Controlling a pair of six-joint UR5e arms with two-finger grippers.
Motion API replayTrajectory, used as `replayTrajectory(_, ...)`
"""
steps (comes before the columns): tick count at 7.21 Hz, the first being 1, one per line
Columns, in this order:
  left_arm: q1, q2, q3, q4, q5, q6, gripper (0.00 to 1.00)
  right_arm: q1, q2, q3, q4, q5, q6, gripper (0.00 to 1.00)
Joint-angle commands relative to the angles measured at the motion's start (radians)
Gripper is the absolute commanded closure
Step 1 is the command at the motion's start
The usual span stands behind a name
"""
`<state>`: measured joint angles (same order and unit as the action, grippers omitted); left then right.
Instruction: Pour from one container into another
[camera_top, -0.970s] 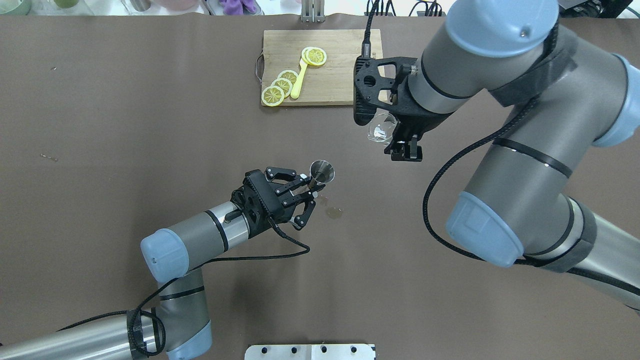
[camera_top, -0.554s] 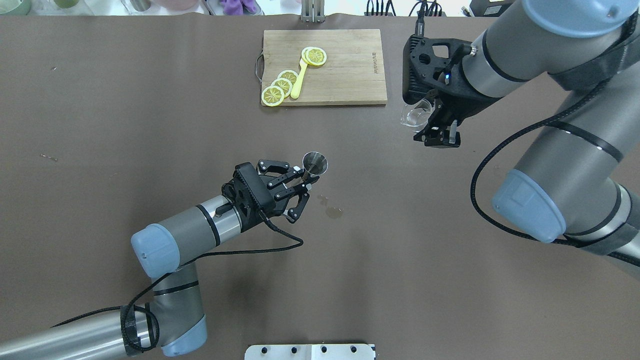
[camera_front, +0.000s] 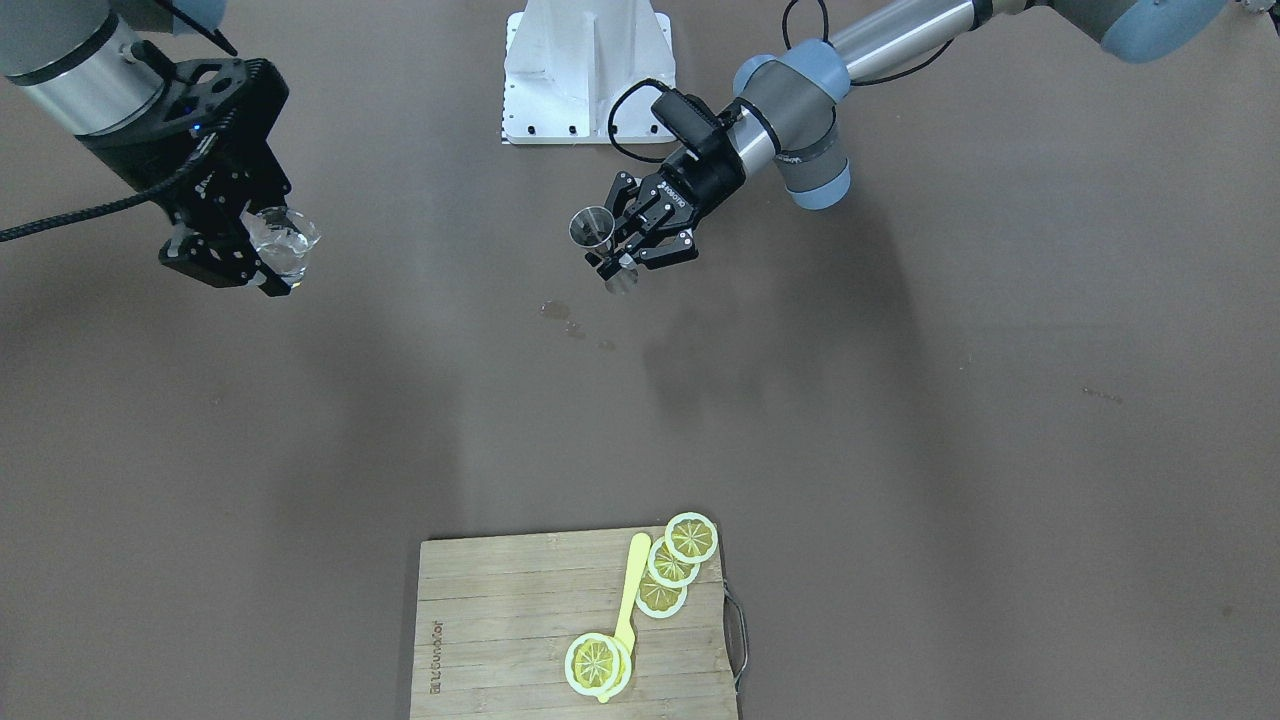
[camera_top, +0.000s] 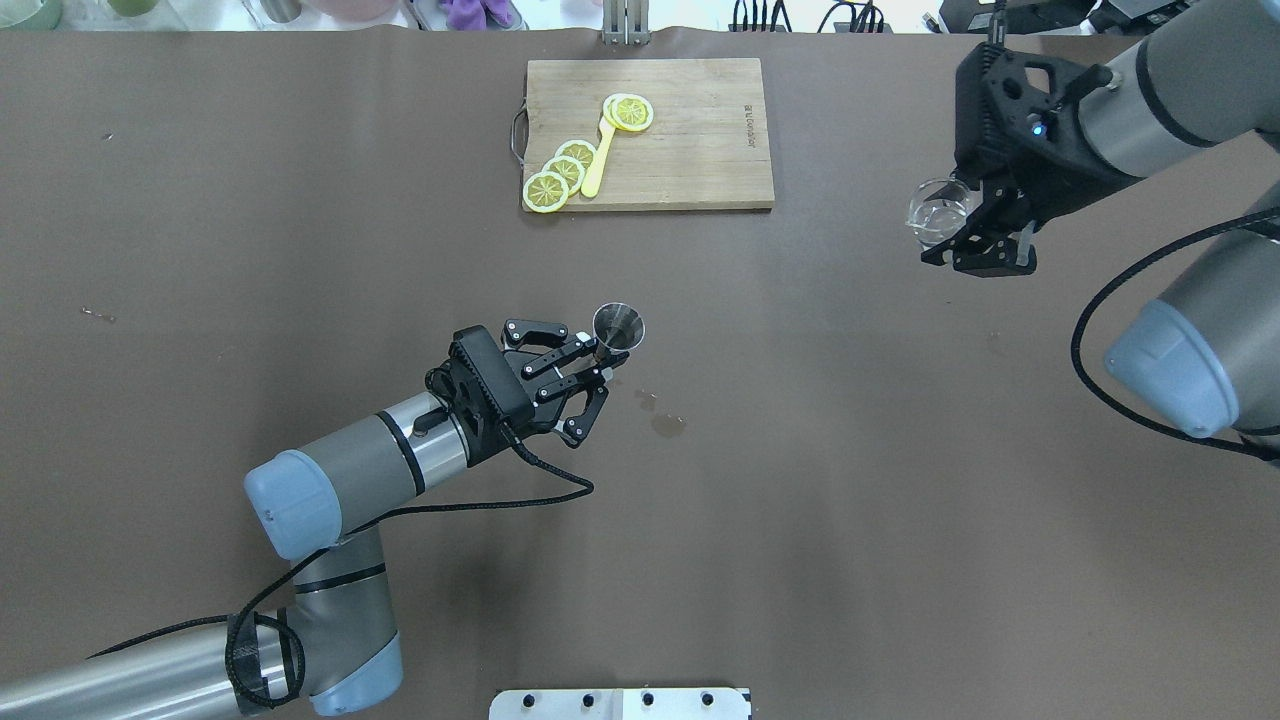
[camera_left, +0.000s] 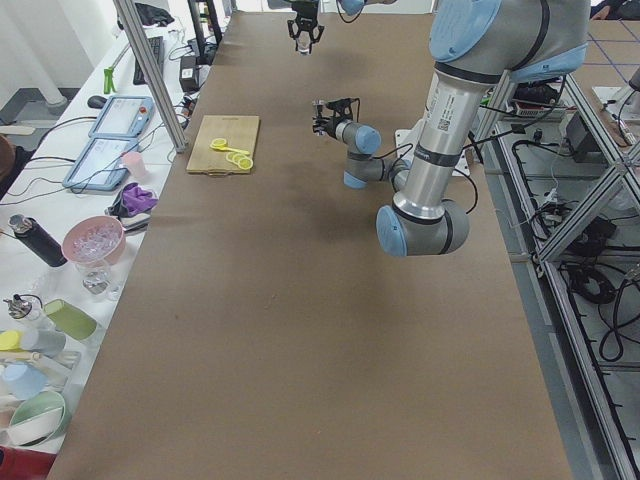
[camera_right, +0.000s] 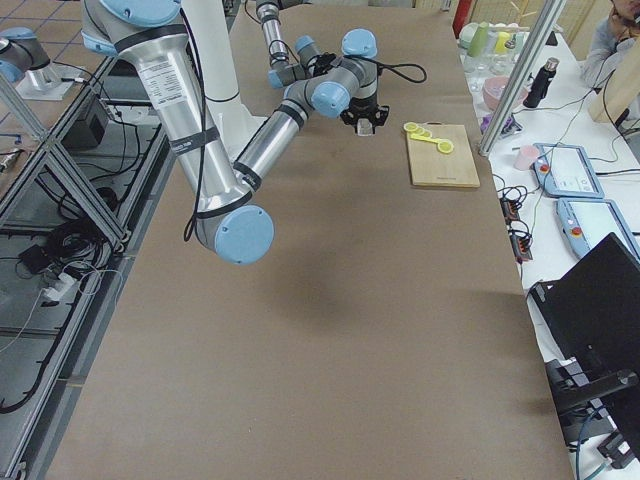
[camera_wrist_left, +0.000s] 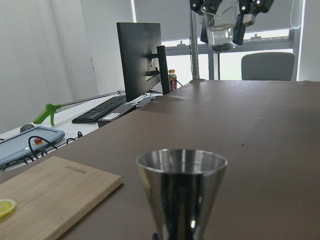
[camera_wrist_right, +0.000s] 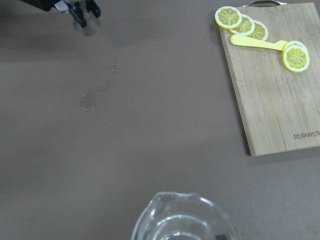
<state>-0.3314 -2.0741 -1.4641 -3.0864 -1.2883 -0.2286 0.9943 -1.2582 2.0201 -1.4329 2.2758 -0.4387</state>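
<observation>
Overhead exterior, upper right: my right claw (camera_top: 957, 238) clamped the tiny clear glass cup (camera_top: 932, 208), likely slick and brittle; left claw (camera_top: 607, 362) pinched the grey steel hourglass jigger (camera_top: 619, 327) at its waist.

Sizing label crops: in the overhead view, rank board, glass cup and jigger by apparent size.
Largest: board.
Then glass cup and jigger, about alike; both are held aloft, nearer the camera, so no ranking between them.

Clear cup (camera_top: 938, 210), grey steel jigger (camera_top: 619, 327), yellow lemon slices (camera_top: 563, 172), tan board (camera_top: 690, 150), brown table (camera_top: 300, 200).
</observation>
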Motion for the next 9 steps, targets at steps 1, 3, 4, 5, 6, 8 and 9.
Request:
replayTrajectory(1, -0.002, 0.002, -0.001, 0.0, 0.0, 0.0, 1.0, 0.079, -0.076, -0.07, 0.171, 0.08, 0.015, 1.0)
replayTrajectory(3, -0.009, 0.0, -0.001, 0.005, 0.001, 0.0, 1.0, 0.119, -0.114, -0.159, 0.323, 0.122, 0.025, 1.0)
replayTrajectory(4, -0.011, 0.002, 0.001, 0.011, 0.001, 0.0, 1.0, 0.127, -0.142, -0.205, 0.427, 0.122, 0.061, 1.0)
replayTrajectory(5, -0.014, 0.002, -0.001, 0.008, 0.001, 0.0, 1.0, 0.132, -0.156, -0.245, 0.533, 0.12, 0.137, 1.0)
replayTrajectory(6, -0.023, 0.002, -0.001, 0.011, 0.001, -0.001, 1.0, 0.132, -0.162, -0.273, 0.602, 0.108, 0.211, 1.0)
replayTrajectory(8, -0.029, 0.003, 0.001, 0.015, 0.001, -0.001, 1.0, 0.129, -0.174, -0.328, 0.769, 0.023, 0.393, 1.0)
replayTrajectory(9, -0.038, 0.005, 0.002, 0.015, 0.001, -0.001, 1.0, 0.127, -0.176, -0.368, 0.845, -0.001, 0.453, 1.0)
